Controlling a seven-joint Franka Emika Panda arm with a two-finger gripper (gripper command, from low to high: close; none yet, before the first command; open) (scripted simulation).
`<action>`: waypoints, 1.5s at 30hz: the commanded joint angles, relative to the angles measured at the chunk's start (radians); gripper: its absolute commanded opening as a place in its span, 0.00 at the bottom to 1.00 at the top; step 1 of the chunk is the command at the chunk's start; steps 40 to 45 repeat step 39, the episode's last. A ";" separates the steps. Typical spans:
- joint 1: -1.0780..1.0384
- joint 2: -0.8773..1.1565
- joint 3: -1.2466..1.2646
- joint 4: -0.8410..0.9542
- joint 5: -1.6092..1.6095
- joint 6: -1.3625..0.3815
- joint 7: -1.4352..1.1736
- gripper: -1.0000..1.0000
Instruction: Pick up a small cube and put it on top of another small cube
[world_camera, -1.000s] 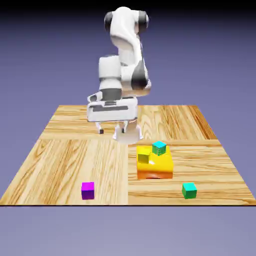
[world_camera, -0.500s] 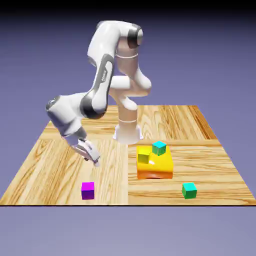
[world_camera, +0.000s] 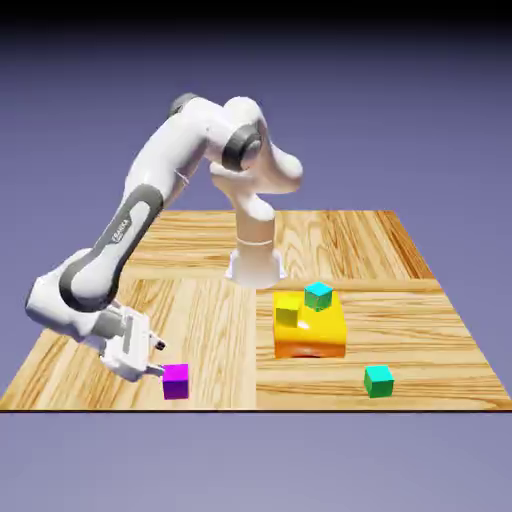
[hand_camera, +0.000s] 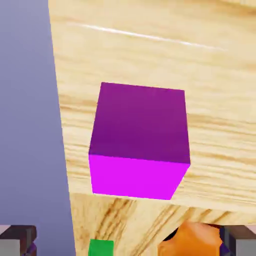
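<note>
Hand view shows our open gripper (hand_camera: 131, 240) short of the magenta cube (hand_camera: 139, 141); closing off-centre could knock it away.

The arm stretched from its base down toward the exterior view's lower left, elbow raised high and forearm sloping steeply to a low wrist. The gripper (world_camera: 158, 358) sat just above the table, tilted sideways, its jaws parted with both tips apart.

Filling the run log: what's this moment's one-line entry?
gripper: open, beside magenta cube | cube: on table, not gripped | stack: not started
</note>
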 joint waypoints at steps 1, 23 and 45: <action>-0.005 0.036 -0.014 0.029 0.025 -0.041 0.009 0.50; -0.007 -0.347 0.429 -0.270 -0.383 -0.023 0.032 0.00; 0.015 -0.572 0.685 -0.558 -0.588 0.117 0.018 1.00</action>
